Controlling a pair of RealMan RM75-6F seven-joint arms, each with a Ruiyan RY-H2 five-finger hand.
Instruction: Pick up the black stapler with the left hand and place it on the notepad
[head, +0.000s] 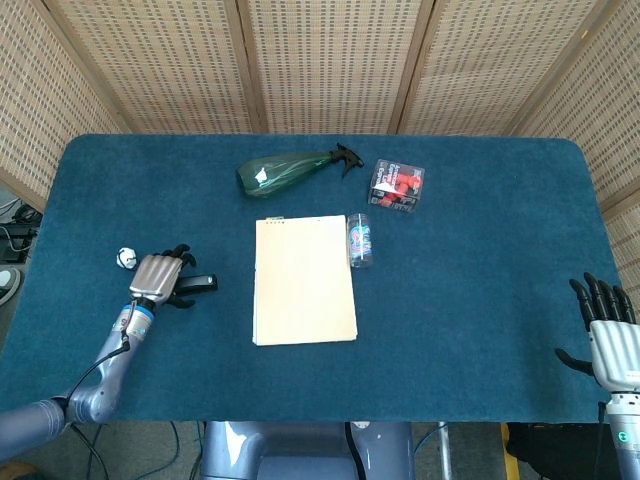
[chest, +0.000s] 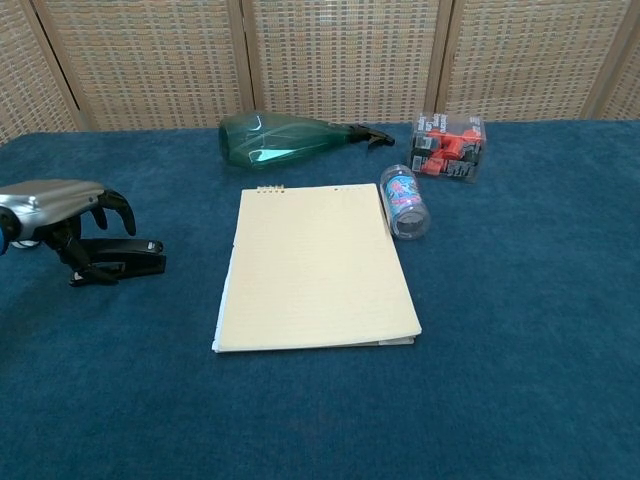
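The black stapler (head: 201, 283) (chest: 128, 263) lies flat on the blue table, left of the cream notepad (head: 304, 280) (chest: 315, 265). My left hand (head: 160, 277) (chest: 60, 205) arches over the stapler's left end, fingers curved down on its far side and thumb low at its near side. I see no firm grip, and the stapler rests on the cloth. At the table's near right edge, my right hand (head: 612, 340) hangs with fingers spread and nothing in it; the chest view does not show it.
A green spray bottle (head: 285, 172) (chest: 285, 138) lies behind the notepad. A small clear plastic bottle lies at the pad's right top corner, near a clear box of red parts (head: 396, 186) (chest: 450, 146). A small white ball (head: 127, 259) sits left of my left hand.
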